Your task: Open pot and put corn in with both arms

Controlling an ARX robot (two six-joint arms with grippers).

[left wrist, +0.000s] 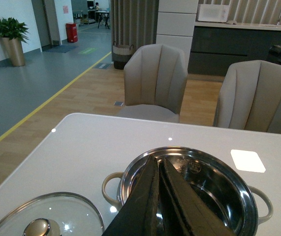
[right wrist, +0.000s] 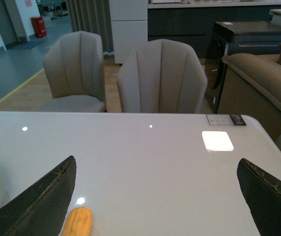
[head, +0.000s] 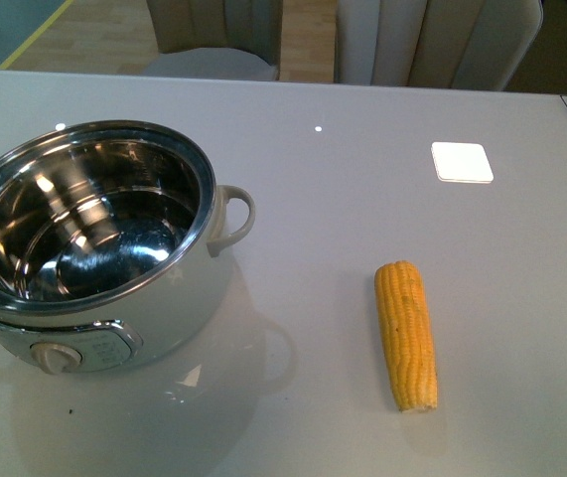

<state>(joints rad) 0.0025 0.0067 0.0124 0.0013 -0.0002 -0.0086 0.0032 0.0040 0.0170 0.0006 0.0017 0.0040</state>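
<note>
The left pincer (left wrist: 159, 160), fingers pressed together, hid the pot (left wrist: 214, 179) rim nearest it. Beside it, the glass lid (left wrist: 69, 211) ran off the frame. Only the tip of the corn (right wrist: 78, 222) showed, just beside one finger of the right pincer (right wrist: 156, 162). The markings around the dial (head: 57, 356) were too small to read.

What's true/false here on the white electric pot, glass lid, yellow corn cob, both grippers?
1. The large round white electric pot has its lid on. False: it is open; the round glass lid lies on the white table beside it.
2. The yellow corn cob lies on the table, apart from the pot. True.
3. The right gripper is shut on the corn. False: its jaws stand wide open, empty.
4. The left gripper is shut and empty. True.
</note>
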